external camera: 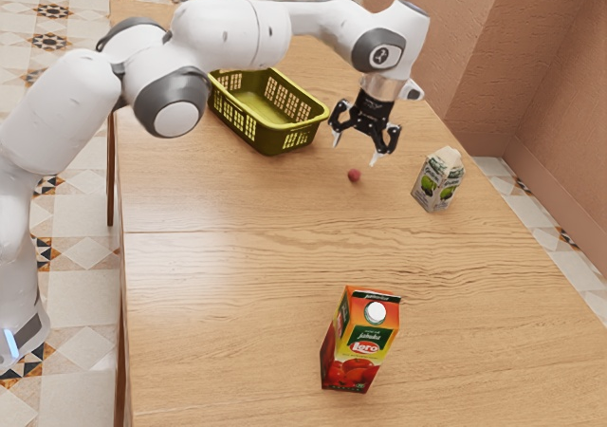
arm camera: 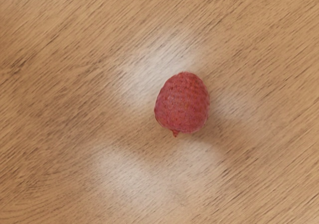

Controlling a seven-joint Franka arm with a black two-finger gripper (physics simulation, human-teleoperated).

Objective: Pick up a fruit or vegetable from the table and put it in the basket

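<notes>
Off-white floor tiles with dark star patterns are seen around the whole setup, and the room is closed in by pinkish-brown walls. The wooden surface is pretty grainy, and a shiny patch is picked up by it over toward the exterior view's left. A white arm with grey joint covers is stretched out over it from that same side.

Next size down, a yellow-green plastic basket with slotted sides is parked upright near the hand, a bit to the exterior view's left of it. A red and orange carton with a round white cap and red fruit printed on it is placed upright, well apart from the basket. A smaller white and green carton is stood near the edge, on the exterior view's right.

As for the hand, it's black, pointed down, and its two fingers are spread with nothing pinched. The little red berry, basically a raspberry going by its bumpy skin, is left lying on the surface just below the fingertips, outside the basket. A small pointy nub can be made out at one end of it in the wrist view.
</notes>
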